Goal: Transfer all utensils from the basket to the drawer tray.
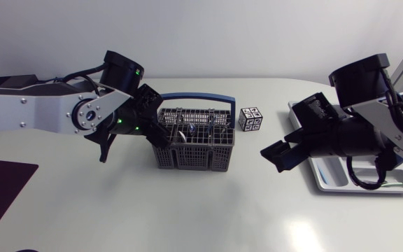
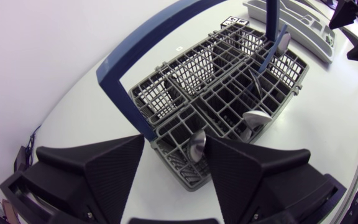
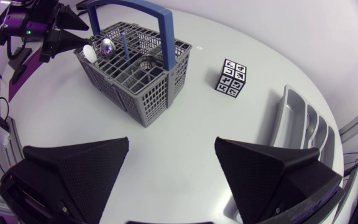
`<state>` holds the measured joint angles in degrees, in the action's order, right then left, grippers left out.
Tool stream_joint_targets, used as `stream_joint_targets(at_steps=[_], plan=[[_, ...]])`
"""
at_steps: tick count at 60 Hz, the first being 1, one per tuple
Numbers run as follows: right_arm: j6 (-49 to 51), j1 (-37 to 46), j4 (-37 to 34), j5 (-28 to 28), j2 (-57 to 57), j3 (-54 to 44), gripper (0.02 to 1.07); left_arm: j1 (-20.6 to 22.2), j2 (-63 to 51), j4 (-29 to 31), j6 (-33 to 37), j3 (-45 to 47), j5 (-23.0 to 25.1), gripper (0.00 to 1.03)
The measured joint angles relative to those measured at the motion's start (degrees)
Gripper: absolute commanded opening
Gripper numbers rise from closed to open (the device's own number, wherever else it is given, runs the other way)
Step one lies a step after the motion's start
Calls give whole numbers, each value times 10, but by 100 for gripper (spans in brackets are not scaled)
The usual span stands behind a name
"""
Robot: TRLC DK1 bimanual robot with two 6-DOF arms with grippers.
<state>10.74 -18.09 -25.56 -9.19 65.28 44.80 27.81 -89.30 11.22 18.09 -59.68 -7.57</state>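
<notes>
Now the left hand [image 2: 175, 140] gapes wide over the basket [image 2: 185, 60]; the right hand [image 3: 172, 142] gapes wide, empty.

Bright, even light from overhead. The table [image 1: 187, 210] is pale, with one soft glare patch near its front edge, right of middle. Shadows are faint and diffuse, a thin band along the foot of the basket [image 1: 194, 157]. In the wrist views, fisheye bends the table's rim. Spoon bowls [image 2: 196, 147] catch small highlights. The left claw [image 2: 175, 140] and right claw [image 3: 172, 142] read near-black.
</notes>
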Motion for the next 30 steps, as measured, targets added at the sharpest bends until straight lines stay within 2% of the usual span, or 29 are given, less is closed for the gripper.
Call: stream_joint_targets(at_steps=[11,19,24,30], plan=[[0,-10,0,2,0,0,102,11,-6,-15,2,0,-9,40],[0,-11,0,3,0,0,102,15,-7,-27,5,0,-20,20],[0,-11,0,4,0,0,102,15,-7,-28,6,0,-20,14],[0,-11,0,4,0,0,102,16,-7,-28,6,0,-24,14]])
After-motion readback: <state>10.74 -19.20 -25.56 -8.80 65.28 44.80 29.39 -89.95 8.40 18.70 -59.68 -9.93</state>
